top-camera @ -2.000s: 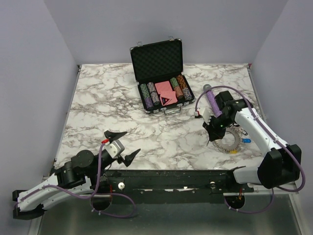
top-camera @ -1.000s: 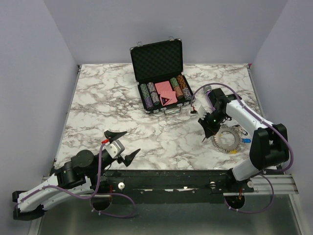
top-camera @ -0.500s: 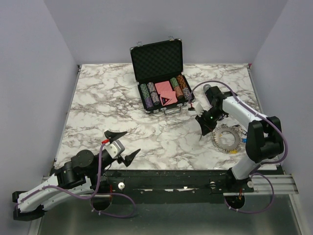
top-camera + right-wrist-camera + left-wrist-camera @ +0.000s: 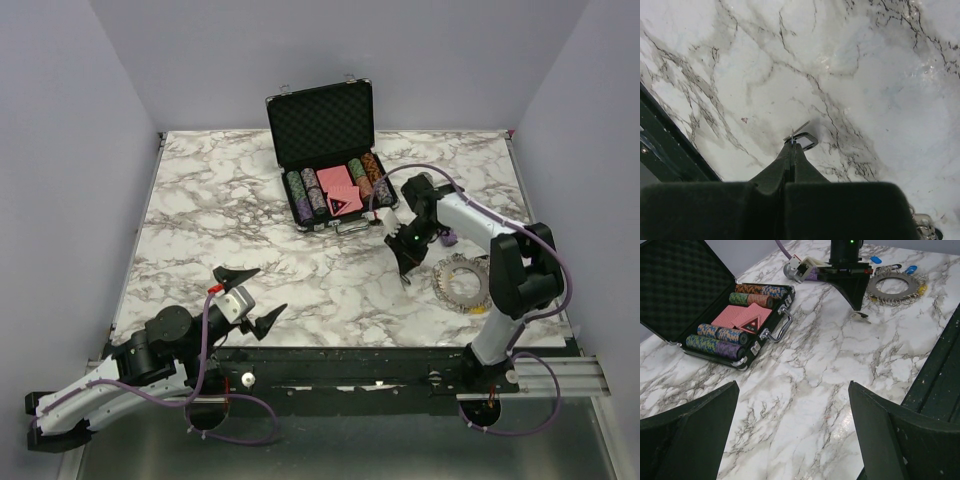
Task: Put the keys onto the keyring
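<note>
My right gripper [image 4: 792, 145] is shut, its tips pinching a tiny key [image 4: 804, 140] with a black head and a short silver blade, just above the marble. In the top view the gripper [image 4: 404, 270] is left of the keyring [image 4: 462, 282], a large silver ring fringed with small silver pieces that lies flat. The left wrist view shows the keyring [image 4: 892, 286] with blue keys [image 4: 875, 260] and a yellow key [image 4: 923, 288] at its edge. My left gripper [image 4: 255, 297] is open and empty near the front edge, far from both.
An open black chip case [image 4: 330, 150] with rows of chips and cards stands at the back middle. A purple microphone [image 4: 450, 238] lies mostly hidden behind the right arm. The black table rail [image 4: 350, 360] runs along the front.
My right gripper has moved left, from over the keyring's left rim to the marble beside it. The left arm has not moved.
</note>
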